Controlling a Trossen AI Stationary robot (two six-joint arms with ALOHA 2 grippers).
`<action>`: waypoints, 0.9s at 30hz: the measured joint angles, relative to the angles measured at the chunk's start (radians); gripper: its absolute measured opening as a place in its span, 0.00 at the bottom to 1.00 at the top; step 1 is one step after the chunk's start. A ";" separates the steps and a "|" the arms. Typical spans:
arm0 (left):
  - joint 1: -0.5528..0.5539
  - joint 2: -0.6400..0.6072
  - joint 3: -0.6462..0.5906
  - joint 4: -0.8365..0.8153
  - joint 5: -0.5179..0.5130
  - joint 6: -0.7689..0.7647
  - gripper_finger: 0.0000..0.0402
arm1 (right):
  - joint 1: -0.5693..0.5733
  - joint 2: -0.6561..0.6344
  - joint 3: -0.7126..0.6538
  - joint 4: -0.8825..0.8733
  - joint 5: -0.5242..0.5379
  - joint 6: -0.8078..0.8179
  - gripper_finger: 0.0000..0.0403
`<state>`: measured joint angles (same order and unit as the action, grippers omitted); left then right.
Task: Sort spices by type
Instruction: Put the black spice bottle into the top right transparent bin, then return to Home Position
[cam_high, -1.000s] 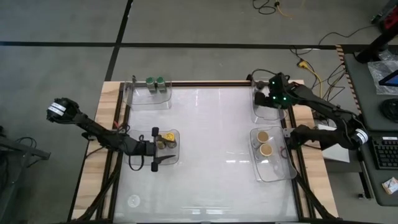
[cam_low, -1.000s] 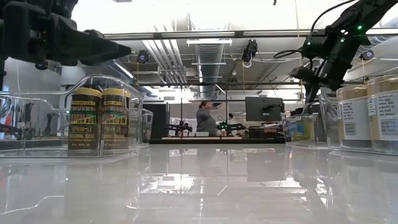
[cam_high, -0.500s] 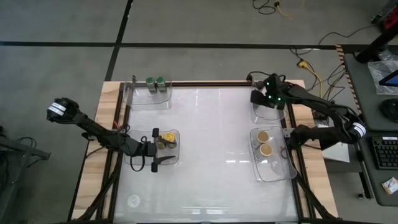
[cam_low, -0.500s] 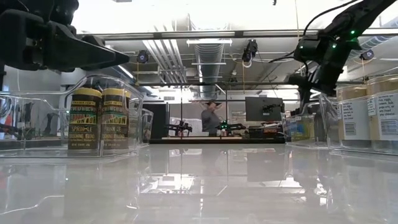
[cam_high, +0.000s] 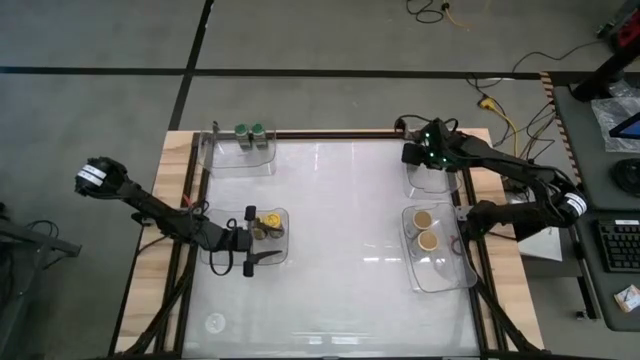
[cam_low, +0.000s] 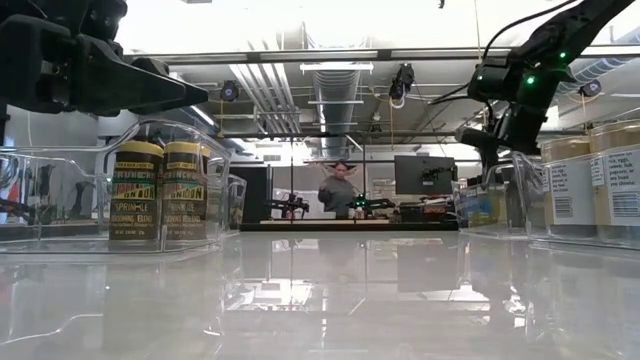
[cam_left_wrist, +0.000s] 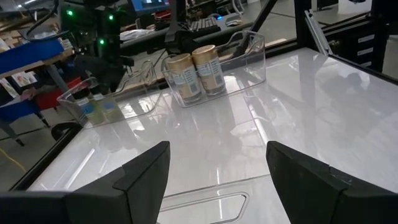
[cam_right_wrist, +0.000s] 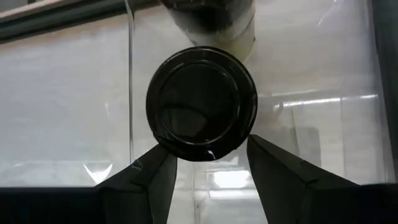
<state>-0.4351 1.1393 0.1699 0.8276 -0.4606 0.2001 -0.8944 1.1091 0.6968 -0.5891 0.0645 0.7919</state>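
The right claw (cam_high: 421, 157) hangs over the clear tray (cam_high: 428, 182) at the desk's (cam_high: 340, 250) far right corner. Its wrist view looks straight down on a black-lidded jar (cam_right_wrist: 201, 102) standing in that tray, a finger (cam_right_wrist: 155, 180) on either side of the lid; whether they touch the lid I cannot tell, so I cannot say if the jar is grasped.

The left claw (cam_high: 248, 242) hovers at the near edge of the left tray (cam_high: 278, 255), just beside two yellow-lidded jars (cam_high: 266, 226) standing together in it. Its fingers (cam_left_wrist: 140, 174) are spread wide and released, with nothing between them.

Two green-lidded jars (cam_high: 250, 131) stand side by side in the far left tray (cam_high: 240, 158). Two tan-lidded jars (cam_high: 426, 229) stand one behind the other in the near right tray (cam_high: 440, 270); the left wrist view shows them upright and touching.

In the low view, the yellow jars (cam_low: 160, 190) stand upright on the left, the tan ones (cam_low: 590, 180) on the right, and a person (cam_low: 340, 190) stands in the room beyond the desk.
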 joint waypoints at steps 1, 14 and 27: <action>0.000 0.000 0.000 0.000 0.000 0.000 0.62 | 0.000 0.000 0.000 0.006 0.005 -0.004 0.45; -0.009 0.000 0.000 0.049 0.094 -0.001 0.62 | 0.000 -0.105 0.000 -0.029 0.006 -0.053 0.46; -0.009 -0.099 0.000 0.155 0.080 0.058 0.62 | 0.342 -0.397 -0.154 0.476 0.006 -0.269 0.41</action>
<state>-0.4442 1.0403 0.1696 0.9828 -0.3811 0.2577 -0.5526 0.7118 0.5431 -0.1133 0.0709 0.5230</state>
